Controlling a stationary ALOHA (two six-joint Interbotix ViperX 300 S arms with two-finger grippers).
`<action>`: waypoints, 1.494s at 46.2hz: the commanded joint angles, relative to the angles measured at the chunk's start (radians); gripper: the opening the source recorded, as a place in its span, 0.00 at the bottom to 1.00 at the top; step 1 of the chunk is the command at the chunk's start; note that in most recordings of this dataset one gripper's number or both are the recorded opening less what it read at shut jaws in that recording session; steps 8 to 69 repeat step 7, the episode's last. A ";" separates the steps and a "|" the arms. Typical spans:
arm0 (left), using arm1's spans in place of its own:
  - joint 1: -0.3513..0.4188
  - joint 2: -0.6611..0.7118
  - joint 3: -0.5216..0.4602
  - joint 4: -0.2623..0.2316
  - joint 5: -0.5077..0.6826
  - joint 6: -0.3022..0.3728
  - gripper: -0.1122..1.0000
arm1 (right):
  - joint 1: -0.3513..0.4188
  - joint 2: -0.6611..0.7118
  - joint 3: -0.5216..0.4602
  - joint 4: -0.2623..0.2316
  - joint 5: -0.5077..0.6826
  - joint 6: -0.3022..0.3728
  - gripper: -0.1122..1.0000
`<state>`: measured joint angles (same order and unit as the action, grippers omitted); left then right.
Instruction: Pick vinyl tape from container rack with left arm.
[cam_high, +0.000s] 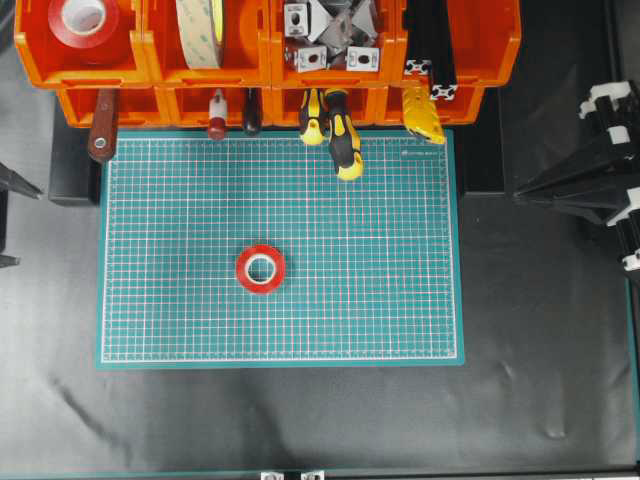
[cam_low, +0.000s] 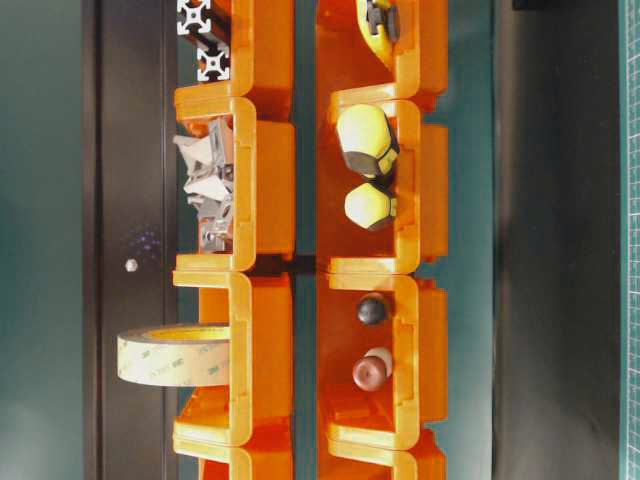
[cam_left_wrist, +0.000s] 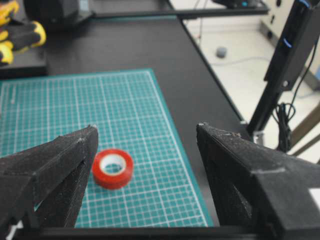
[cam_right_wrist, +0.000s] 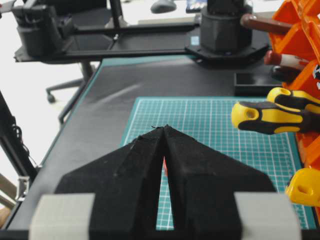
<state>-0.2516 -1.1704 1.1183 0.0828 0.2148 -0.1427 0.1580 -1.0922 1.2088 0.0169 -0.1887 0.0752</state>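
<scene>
A small red vinyl tape roll (cam_high: 261, 268) with a white core lies flat on the green cutting mat (cam_high: 400, 290), apart from the orange container rack (cam_high: 150, 62) at the back. A bigger red roll (cam_high: 83, 20) lies in the rack's top-left bin. My left gripper (cam_high: 10, 222) sits at the left edge, off the mat. In the left wrist view it (cam_left_wrist: 146, 127) is open and empty, and the tape (cam_left_wrist: 113, 168) lies ahead, close to the left finger. My right gripper (cam_high: 525, 194) is shut and empty at the right, its tips together in the right wrist view (cam_right_wrist: 163, 128).
The rack bins hold a cream tape roll (cam_high: 200, 30), metal brackets (cam_high: 330, 35), black extrusions (cam_high: 430, 50), yellow-black screwdrivers (cam_high: 345, 140), a yellow tool (cam_high: 424, 118) and a brown wooden handle (cam_high: 102, 130). The handles stick out over the mat's back edge.
</scene>
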 joint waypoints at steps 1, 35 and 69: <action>0.006 0.006 -0.012 0.000 -0.009 -0.002 0.79 | 0.002 0.006 -0.025 -0.002 -0.018 0.002 0.09; 0.017 0.005 -0.008 0.000 -0.026 -0.002 0.79 | 0.002 0.006 -0.025 -0.002 -0.025 0.000 0.09; 0.017 0.005 -0.008 0.000 -0.026 -0.002 0.79 | 0.002 0.006 -0.025 -0.002 -0.025 0.000 0.09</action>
